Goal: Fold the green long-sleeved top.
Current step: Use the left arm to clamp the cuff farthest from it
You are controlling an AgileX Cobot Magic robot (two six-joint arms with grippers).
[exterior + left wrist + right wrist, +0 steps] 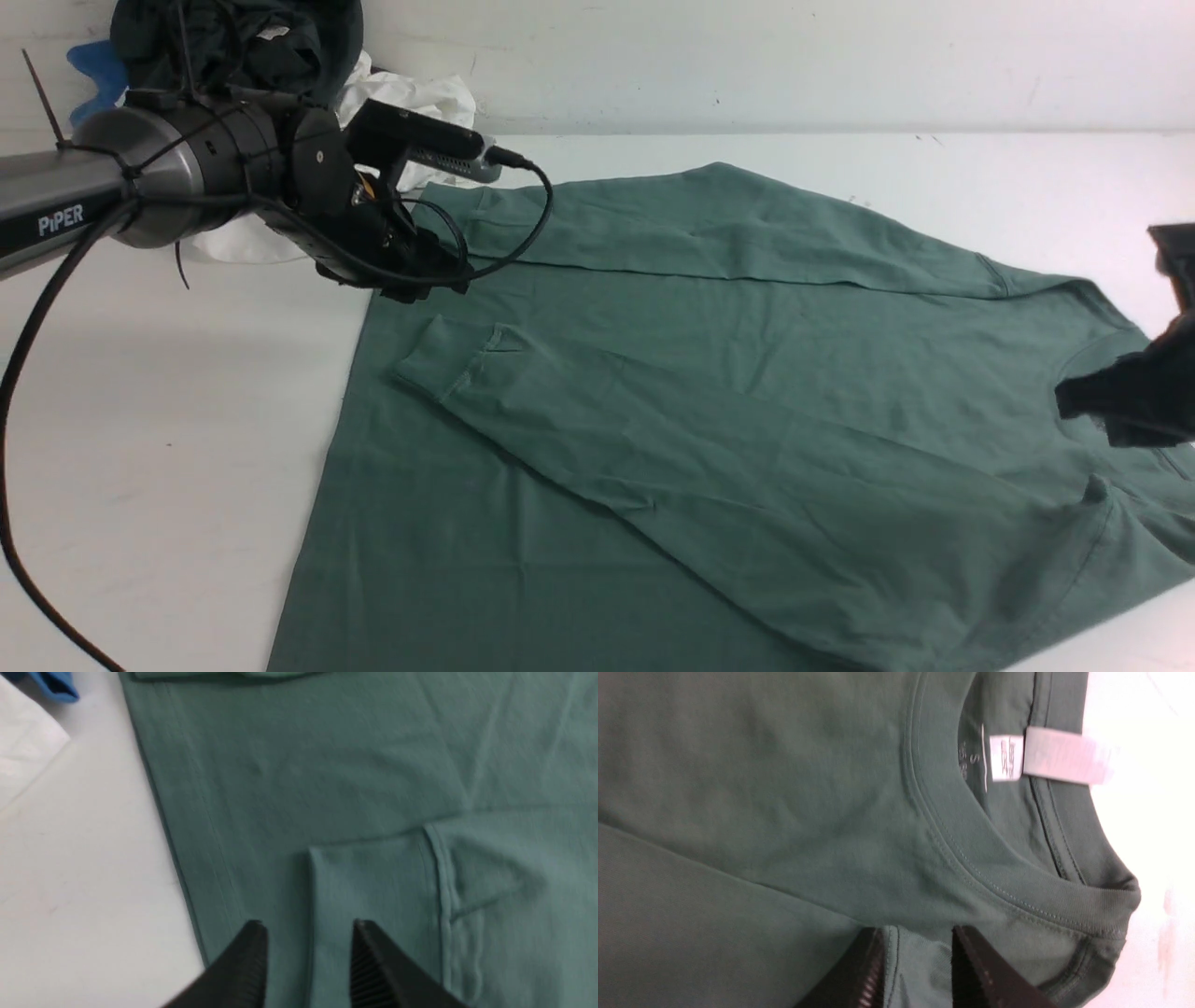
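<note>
The green long-sleeved top (747, 373) lies spread on the white table, collar to the right. One sleeve is folded across the body, and its cuff (439, 359) ends near the hem. My left gripper (425, 280) hovers just above that cuff (369, 877). It stands open (308, 933) with nothing between its fingers. At the right edge my right gripper (1097, 406) hovers over the shoulder beside the ribbed collar (952, 844) and white neck label (1050, 756). Its jaws are apart (915, 938), with a raised seam fold of the top below them.
A heap of other garments lies at the back left: a blackish one (243, 37), a white one (420, 93) and a blue one (93, 70). Bare table (168, 420) stretches left of the top. The left arm's black cable hangs over it.
</note>
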